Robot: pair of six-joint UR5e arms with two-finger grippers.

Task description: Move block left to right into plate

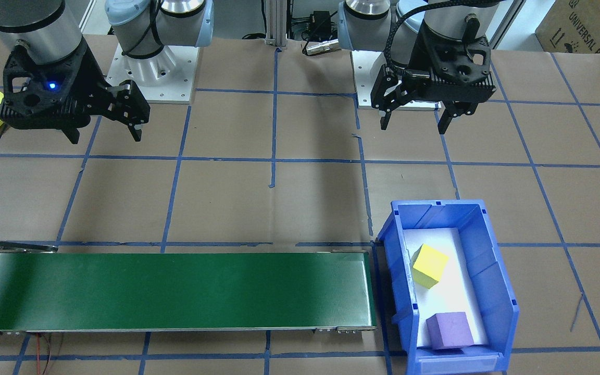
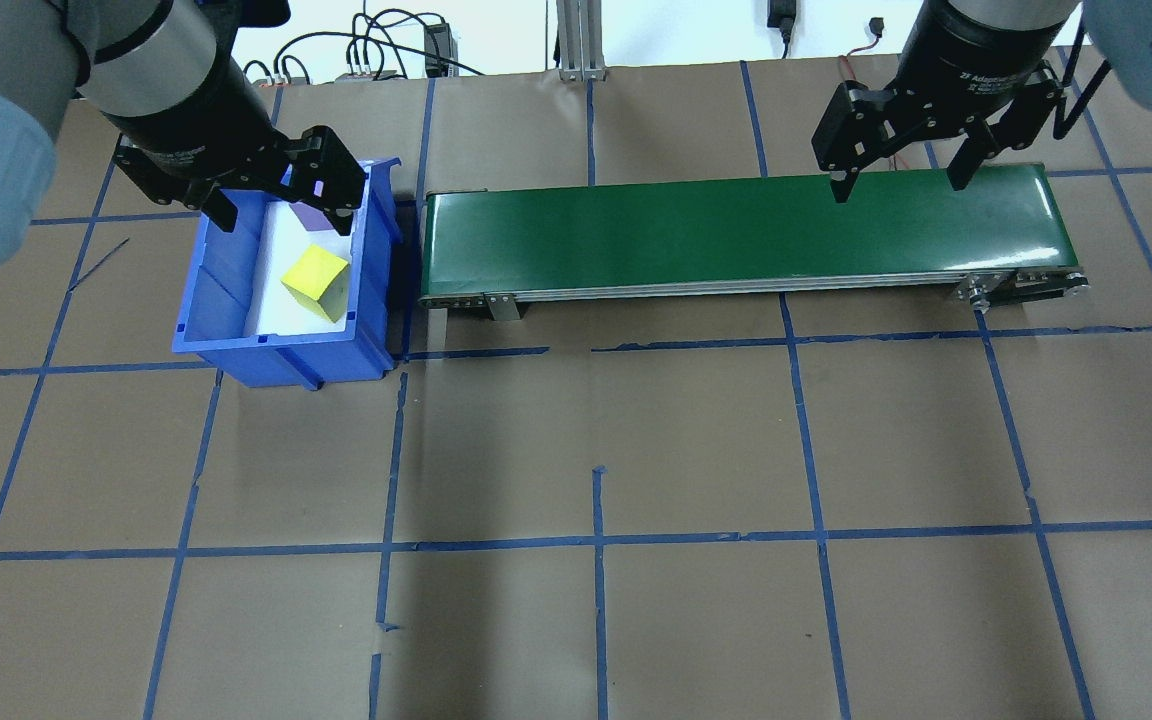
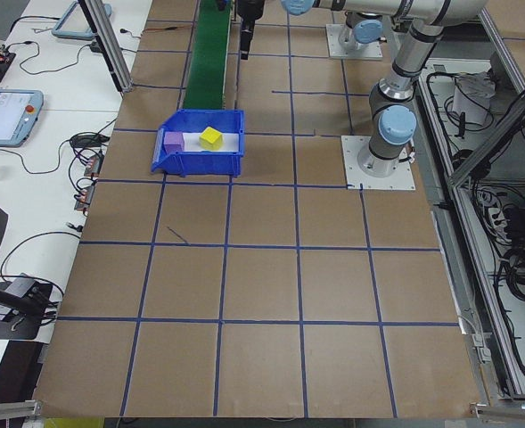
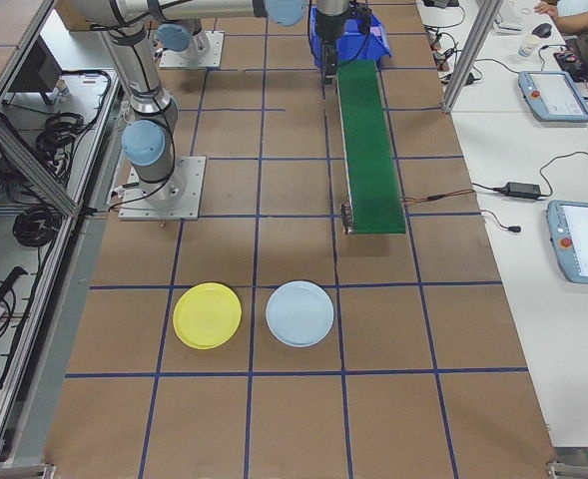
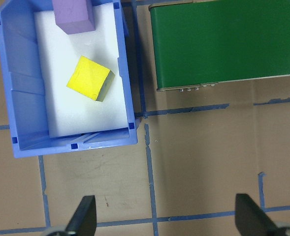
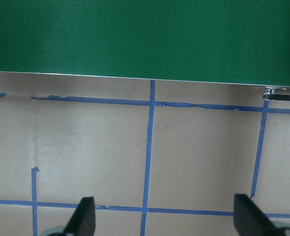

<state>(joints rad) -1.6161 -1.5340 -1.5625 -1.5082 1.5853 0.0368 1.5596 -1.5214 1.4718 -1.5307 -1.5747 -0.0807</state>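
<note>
At the left end of the paper-covered table, the left gripper hangs above the surface with its jaws spread wide and nothing between them, a little short of the blue bin. In that bin lie the two candidates for the move: a yellow block, resting tilted, and a purple block beside it toward the bin's open front. Neither has been touched. Seen from the left wrist camera, the yellow block sits at roughly 11 o'clock from the fingers, the purple one farther off at about 11 too.

The right gripper waits at the far end of the green conveyor, likewise wide open and empty. The yellow plate, the destination, lies well beyond the conveyor's right end, with a pale blue plate next to it at its 3 o'clock in the right-side view.

The step in hand looks to be the first pick. Done well, it would mean centring the left gripper over one block and turning the wrist so the fingers meet two flat, opposite faces; the yellow block's skewed, tipped pose makes that alignment matter most. The bin's walls stand close to both blocks, so a straight vertical descent with fingers clear of the rim seems wise. The belt probably carries the block across to the waiting arm.
</note>
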